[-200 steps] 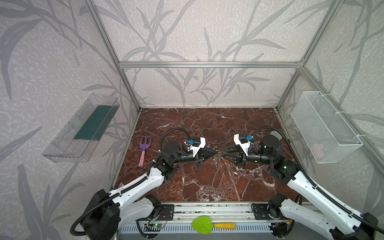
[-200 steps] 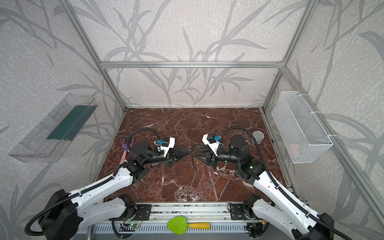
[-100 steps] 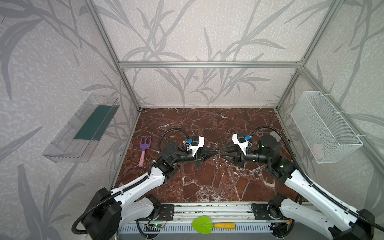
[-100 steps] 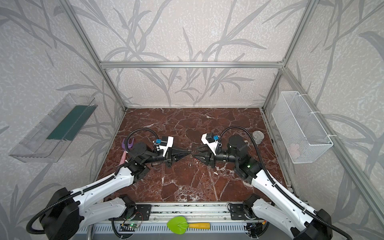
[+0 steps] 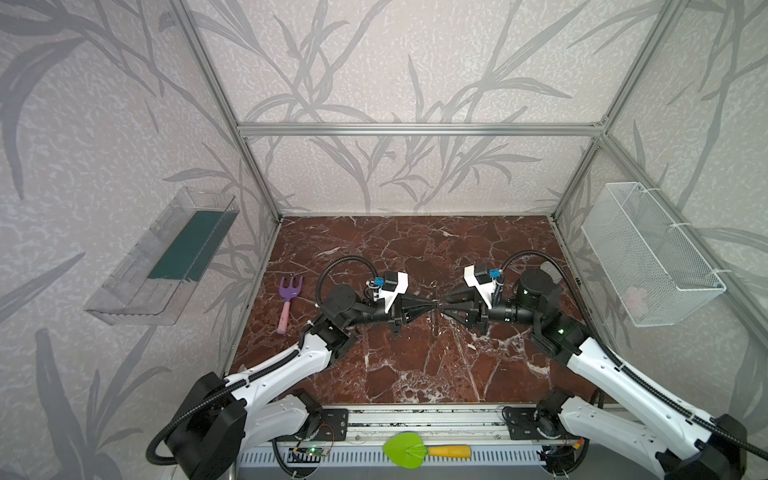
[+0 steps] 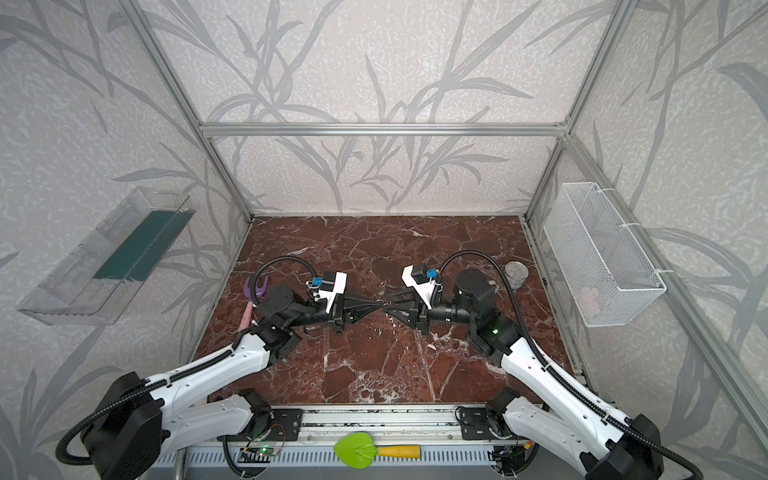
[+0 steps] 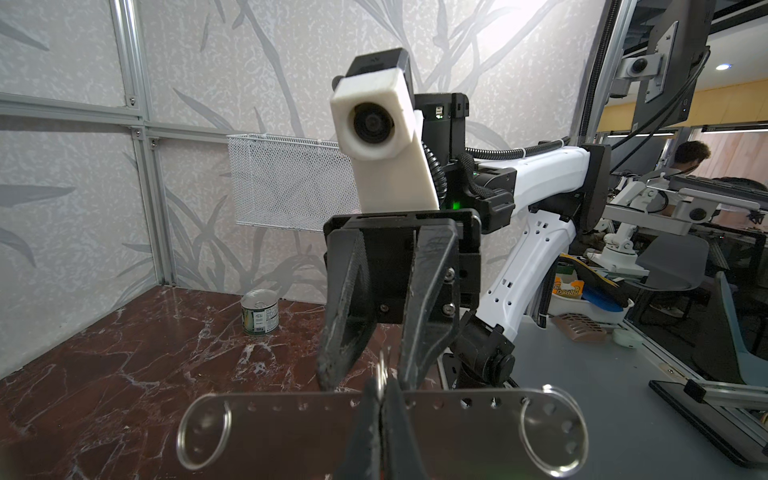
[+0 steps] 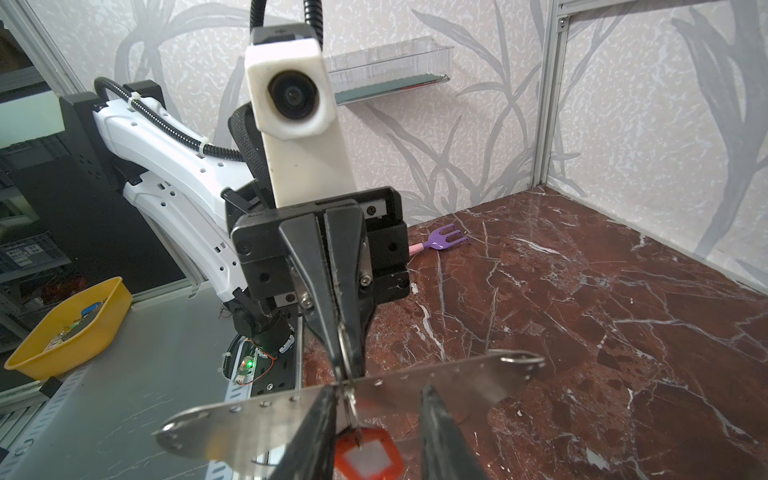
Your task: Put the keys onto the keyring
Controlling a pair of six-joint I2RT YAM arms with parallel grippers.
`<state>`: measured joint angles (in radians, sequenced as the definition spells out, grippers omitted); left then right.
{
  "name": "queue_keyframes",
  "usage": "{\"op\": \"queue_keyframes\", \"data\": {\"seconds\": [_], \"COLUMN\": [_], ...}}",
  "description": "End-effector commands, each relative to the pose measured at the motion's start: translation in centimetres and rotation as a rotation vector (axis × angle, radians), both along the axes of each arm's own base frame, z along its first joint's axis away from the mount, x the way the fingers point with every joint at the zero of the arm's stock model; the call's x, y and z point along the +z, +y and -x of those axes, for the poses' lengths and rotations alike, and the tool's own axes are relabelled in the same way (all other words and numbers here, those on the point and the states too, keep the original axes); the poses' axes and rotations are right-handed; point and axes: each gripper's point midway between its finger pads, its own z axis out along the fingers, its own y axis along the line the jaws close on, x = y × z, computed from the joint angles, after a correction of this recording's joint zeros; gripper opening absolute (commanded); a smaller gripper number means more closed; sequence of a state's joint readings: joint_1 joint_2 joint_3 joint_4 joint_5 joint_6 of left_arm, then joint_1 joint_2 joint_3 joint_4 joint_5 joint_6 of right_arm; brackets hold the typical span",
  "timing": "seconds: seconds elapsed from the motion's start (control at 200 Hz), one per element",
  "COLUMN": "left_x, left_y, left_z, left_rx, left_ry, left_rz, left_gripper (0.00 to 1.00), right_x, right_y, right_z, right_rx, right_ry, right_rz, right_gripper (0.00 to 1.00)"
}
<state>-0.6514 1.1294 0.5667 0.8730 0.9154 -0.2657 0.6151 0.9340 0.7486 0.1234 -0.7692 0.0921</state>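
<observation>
In both top views the flat pale-grey metal keyring [image 5: 435, 306] shows only as a tiny edge-on sliver. In the left wrist view it is blurred and cut by the edge, the left hand [image 7: 380, 401] covering its middle. In the right wrist view the small red plastic tag with a white label [image 8: 370, 457] is blurred, cut off, and partly behind a finger [image 8: 320, 428] of the right hand [image 8: 376, 419]; the tiny silver key is unclear. The right arm hides most of the small metal can [image 5: 552, 272] in a top view.
</observation>
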Motion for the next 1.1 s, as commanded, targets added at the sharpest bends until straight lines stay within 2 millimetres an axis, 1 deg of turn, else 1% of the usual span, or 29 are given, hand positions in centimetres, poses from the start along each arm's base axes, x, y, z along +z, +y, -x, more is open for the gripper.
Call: {"op": "queue_keyframes", "data": {"seconds": [0.0,0.28,0.53,0.645,0.72,0.84,0.865,0.975,1.02,1.095], "left_x": [0.5,0.5,0.3,0.1,0.0,-0.2,-0.3,-0.7,-0.7,-0.7], "left_y": [0.2,0.1,-0.1,-0.2,-0.3,-0.1,0.0,0.7,1.1,2.2], "left_z": [0.4,0.3,0.1,0.0,-0.1,-0.4,-0.5,-1.1,-1.1,-1.2], "left_rx": [-0.017,-0.02,-0.029,-0.03,-0.029,0.001,0.014,0.096,0.131,0.205], "left_ry": [-0.022,-0.013,-0.001,0.007,0.014,0.017,0.017,0.012,0.004,-0.019], "left_rz": [0.027,0.039,0.038,0.038,0.037,0.039,0.035,-0.009,-0.037,-0.088], "left_gripper": [0.0,0.0,0.0,0.0,0.0,0.0,0.03,0.22,0.25,0.28], "right_x": [0.7,0.8,1.0,1.0,1.1,0.6,0.5,-0.3,-0.7,-1.3], "right_y": [0.1,0.4,0.7,0.8,0.8,0.6,0.5,0.0,-0.2,-0.5], "right_z": [0.2,0.4,0.6,0.7,0.7,0.4,0.3,-0.2,-0.3,-0.4], "right_rx": [0.017,0.037,0.048,0.055,0.054,0.026,0.018,-0.026,-0.04,-0.06], "right_ry": [-0.018,-0.016,-0.019,-0.018,-0.02,-0.017,-0.015,-0.006,0.002,0.014], "right_rz": [-0.03,-0.03,-0.03,-0.028,-0.026,0.009,0.019,0.083,0.115,0.167], "right_gripper": [0.32,0.26,0.09,0.0,0.0,0.0,0.0,0.0,0.0,0.0]}}
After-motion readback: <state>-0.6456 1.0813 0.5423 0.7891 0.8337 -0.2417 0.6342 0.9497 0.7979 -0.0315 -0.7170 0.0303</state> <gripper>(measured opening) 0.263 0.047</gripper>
